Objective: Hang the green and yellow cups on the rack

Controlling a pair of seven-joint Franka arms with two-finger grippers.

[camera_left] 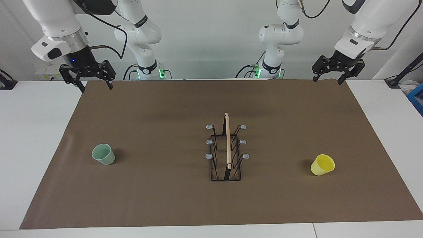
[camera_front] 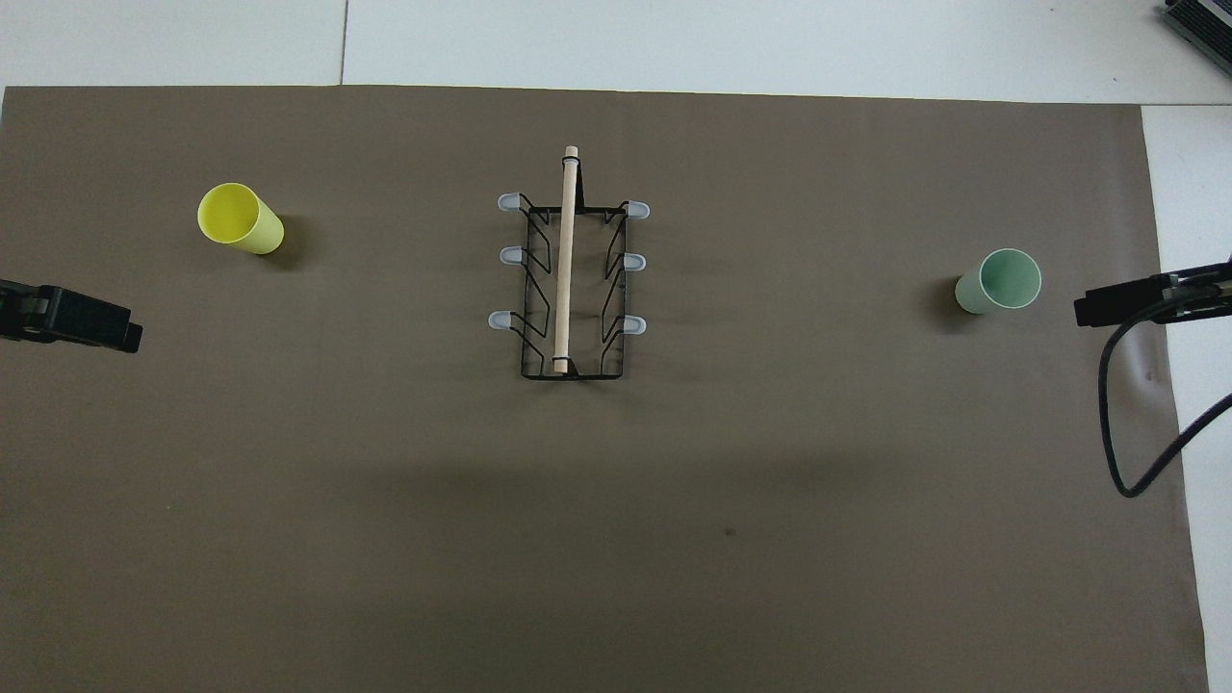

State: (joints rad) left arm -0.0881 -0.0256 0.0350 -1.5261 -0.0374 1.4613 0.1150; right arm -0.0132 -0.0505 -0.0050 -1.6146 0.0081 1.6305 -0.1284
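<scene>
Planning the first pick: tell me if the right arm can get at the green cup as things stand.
Probably yes. The green cup stands upright and alone on the brown mat toward the right arm's end, well apart from the rack. The right gripper hangs open and empty.
</scene>
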